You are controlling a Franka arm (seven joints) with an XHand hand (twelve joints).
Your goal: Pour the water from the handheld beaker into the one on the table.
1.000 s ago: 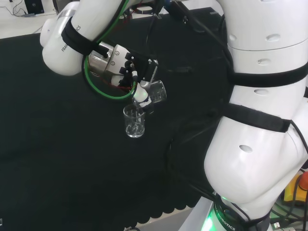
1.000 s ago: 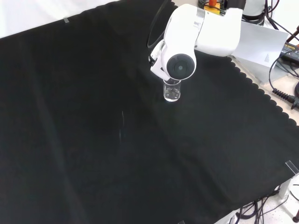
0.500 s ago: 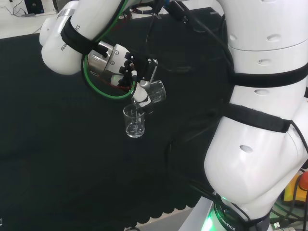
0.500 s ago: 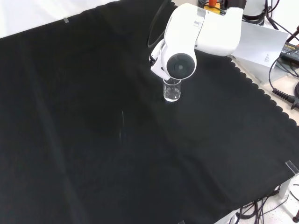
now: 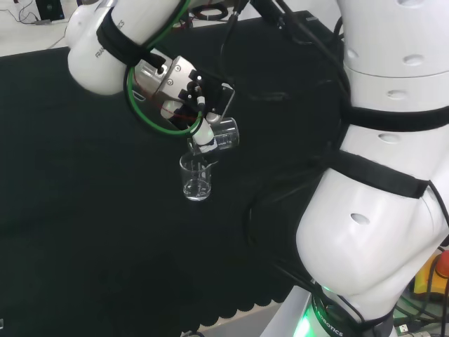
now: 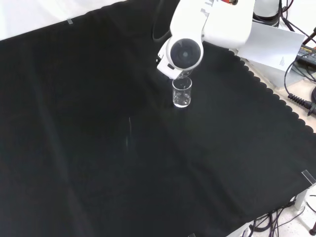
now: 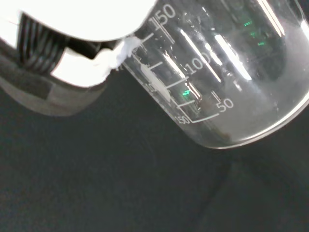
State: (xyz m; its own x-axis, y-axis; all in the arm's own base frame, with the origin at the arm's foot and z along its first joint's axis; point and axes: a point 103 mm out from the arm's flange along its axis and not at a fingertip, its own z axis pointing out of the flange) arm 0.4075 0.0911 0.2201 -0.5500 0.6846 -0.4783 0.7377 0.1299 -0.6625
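1. Handheld beaker (image 5: 223, 135), clear glass, lies tipped on its side in the hand (image 5: 184, 90), whose fingers curl round it.
2. Its lip hangs just above the table beaker (image 5: 196, 178).
3. That upright beaker stands on the black cloth (image 6: 98, 148); its contents cannot be made out.
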